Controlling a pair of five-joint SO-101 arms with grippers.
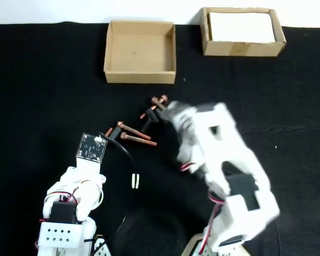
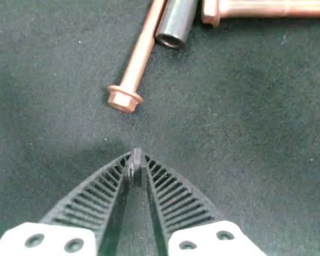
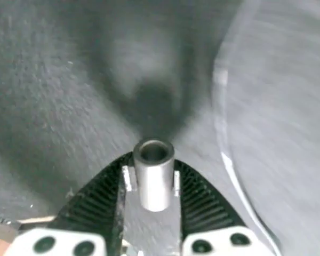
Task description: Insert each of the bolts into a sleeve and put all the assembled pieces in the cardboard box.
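My left gripper (image 2: 137,161) is shut and empty, its tips low over the black mat. Just ahead of it lies a copper bolt (image 2: 137,56), head toward the gripper, beside a dark sleeve (image 2: 175,22) and a second bolt (image 2: 266,8). My right gripper (image 3: 153,160) is shut on a grey sleeve (image 3: 153,173), open end facing forward, above the mat. In the high view, several bolts (image 1: 136,131) and a dark sleeve (image 1: 148,124) lie mid-table, with more bolts (image 1: 160,100) by the right arm (image 1: 202,138). The open cardboard box (image 1: 140,74) stands at the back.
A second cardboard box (image 1: 242,49) holding something white stands at the back right. A black cable with a white clip (image 1: 134,180) runs from the left arm (image 1: 74,197) across the mat. The table's far edge lies behind the boxes.
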